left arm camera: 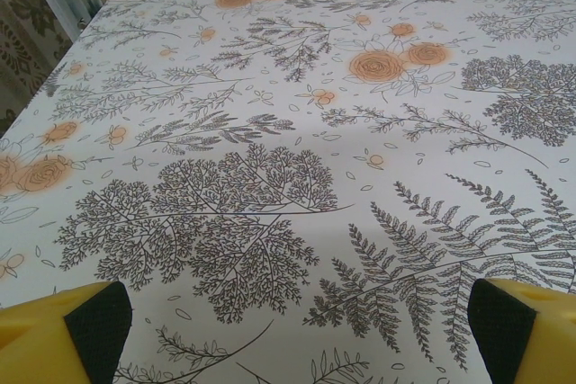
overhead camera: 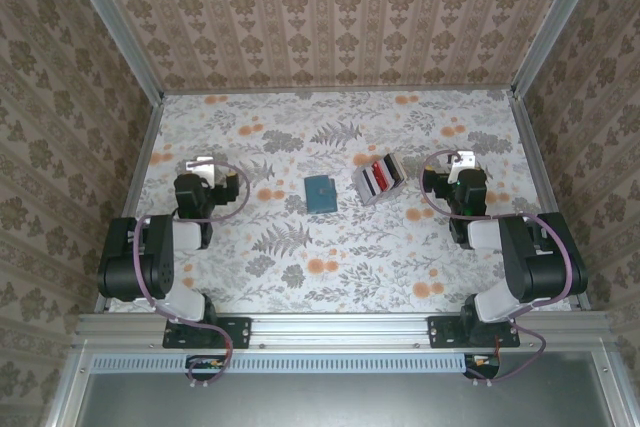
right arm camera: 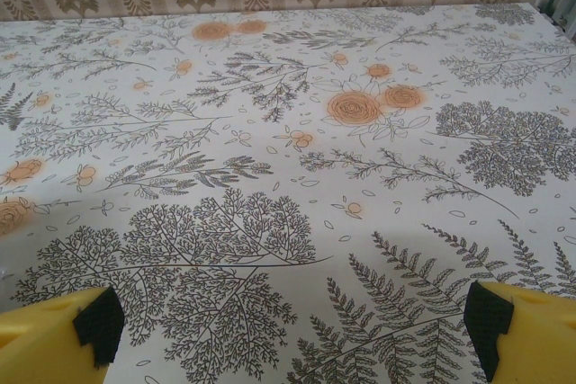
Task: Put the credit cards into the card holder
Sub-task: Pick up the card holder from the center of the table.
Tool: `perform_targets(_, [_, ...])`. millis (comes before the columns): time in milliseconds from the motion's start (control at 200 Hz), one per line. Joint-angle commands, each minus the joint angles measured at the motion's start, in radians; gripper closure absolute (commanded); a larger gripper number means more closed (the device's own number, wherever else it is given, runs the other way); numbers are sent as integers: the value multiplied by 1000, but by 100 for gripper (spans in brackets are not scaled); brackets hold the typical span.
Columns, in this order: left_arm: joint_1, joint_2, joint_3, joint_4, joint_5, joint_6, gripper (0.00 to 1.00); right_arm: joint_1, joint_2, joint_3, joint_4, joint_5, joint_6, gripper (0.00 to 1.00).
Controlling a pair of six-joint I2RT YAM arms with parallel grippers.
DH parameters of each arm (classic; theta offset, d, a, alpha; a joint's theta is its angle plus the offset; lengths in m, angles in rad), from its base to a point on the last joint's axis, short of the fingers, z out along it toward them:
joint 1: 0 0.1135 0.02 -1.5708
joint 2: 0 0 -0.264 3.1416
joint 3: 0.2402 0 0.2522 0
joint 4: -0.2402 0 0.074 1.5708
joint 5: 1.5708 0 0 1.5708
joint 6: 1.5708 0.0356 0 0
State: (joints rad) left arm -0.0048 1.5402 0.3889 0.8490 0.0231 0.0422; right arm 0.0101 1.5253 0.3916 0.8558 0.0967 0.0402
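**Cards lay closest to the right gripper; wallet sat between the two**

Top view. Both arms were folded back, grippers aimed at the far wall.
- The left gripper (overhead camera: 203, 163) and right gripper (overhead camera: 458, 160) each held nothing. Their spread was too small to read here.
- The credit cards (overhead camera: 381, 175), red, black and pale, stood on edge in a slotted rack (overhead camera: 366, 189).
- The rack sat near the right gripper, off its inner side and slightly back toward that arm's base. It lay askew to the table (overhead camera: 300, 267) edges.
- The wallet (overhead camera: 322, 192), teal and flat, looked shut. It lay just beside the rack on the side away from the right gripper, roughly midway between the two grippers.
- Judgement: the right arm was the nearer one for the cards. The wallet was about as reachable from the left.

Left wrist view. The left gripper (left arm camera: 297, 325) was spread wide, with its fingers (left arm camera: 94, 321) at the frame corners and bare flowered table between them.

Right wrist view. The right gripper (right arm camera: 292, 321) was likewise spread wide, with its fingers (right arm camera: 97, 323) far apart and nothing pinched. The cards lay off to its inner side, so a sideways swing looked necessary first.
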Motion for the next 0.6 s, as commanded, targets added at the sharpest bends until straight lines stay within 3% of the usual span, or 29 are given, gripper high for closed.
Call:
perform_targets(0, [6, -5, 24, -9, 17, 8, 0, 4, 1, 20, -12, -6, 4, 0])
perform_targets(250, [5, -5, 21, -6, 13, 7, 0, 6, -6, 15, -2, 6, 4, 0])
perform_targets(350, [5, -37, 24, -29, -77, -26, 0, 20, -92, 53, -158, 38, 2, 0])
perform_targets(480, [4, -178, 121, -321, -149, -58, 0, 18, -281, 115, -406, 34, 60, 0])
perform_targets(550, [9, -254, 210, -530, -207, -164, 0, 19, -372, 140, -519, 0, 106, 0])
perform_targets(595, [21, -281, 267, -659, -178, -205, 0, 19, -408, 173, -606, -5, 158, 0])
